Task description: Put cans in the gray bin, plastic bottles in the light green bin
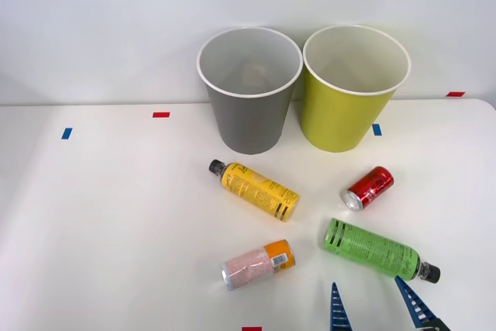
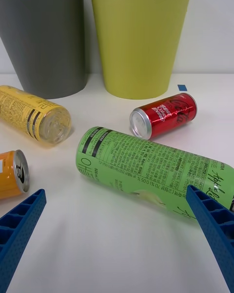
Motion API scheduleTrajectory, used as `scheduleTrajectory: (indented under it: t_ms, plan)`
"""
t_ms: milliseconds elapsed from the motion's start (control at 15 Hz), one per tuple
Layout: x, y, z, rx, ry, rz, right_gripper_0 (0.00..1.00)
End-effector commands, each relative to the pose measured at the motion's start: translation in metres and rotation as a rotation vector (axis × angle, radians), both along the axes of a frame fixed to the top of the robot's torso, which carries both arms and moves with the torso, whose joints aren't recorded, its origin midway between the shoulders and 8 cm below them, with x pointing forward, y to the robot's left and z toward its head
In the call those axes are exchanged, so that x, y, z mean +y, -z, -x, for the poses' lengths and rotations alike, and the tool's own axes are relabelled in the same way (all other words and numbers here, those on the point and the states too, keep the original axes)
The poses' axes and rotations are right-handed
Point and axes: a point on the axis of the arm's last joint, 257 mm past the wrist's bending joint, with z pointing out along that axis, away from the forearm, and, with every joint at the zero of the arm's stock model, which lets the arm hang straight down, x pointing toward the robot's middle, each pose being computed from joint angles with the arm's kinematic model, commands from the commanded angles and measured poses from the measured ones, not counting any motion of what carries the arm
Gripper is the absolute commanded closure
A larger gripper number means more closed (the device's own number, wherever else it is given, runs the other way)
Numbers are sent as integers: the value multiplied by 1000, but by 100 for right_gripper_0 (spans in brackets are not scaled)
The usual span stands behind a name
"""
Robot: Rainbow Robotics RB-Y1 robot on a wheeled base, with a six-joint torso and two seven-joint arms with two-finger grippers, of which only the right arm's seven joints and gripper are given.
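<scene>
The gray bin (image 1: 249, 89) (image 2: 46, 34) and the light green bin (image 1: 353, 87) (image 2: 139, 34) stand side by side at the back of the table. Four items lie in front of them: a yellow bottle (image 1: 253, 189) (image 2: 31, 119), a red can (image 1: 369, 187) (image 2: 163, 115), a green bottle (image 1: 376, 249) (image 2: 151, 168) and a pink can with an orange band (image 1: 257, 263) (image 2: 10, 173). My right gripper (image 1: 373, 301) (image 2: 117, 224) is open at the table's near edge, just short of the green bottle, its blue fingers (image 2: 212, 224) spread wide.
The white table (image 1: 116, 215) carries small red and blue tape marks (image 1: 161, 115) along its back edge and one red mark at the front edge. A pale wall stands behind the bins. Open tabletop stretches to the left.
</scene>
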Motion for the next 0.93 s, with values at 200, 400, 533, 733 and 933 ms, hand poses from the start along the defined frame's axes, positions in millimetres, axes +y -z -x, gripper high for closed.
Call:
scheduleTrajectory:
  t_ms: [200,400,533,733,933]
  plan:
    - [0,0,0,0,0,0,0]
    - [0,0,0,0,0,0,0]
    - [0,0,0,0,0,0,0]
    - [0,0,0,0,0,0,0]
    - [0,0,0,0,0,0,0]
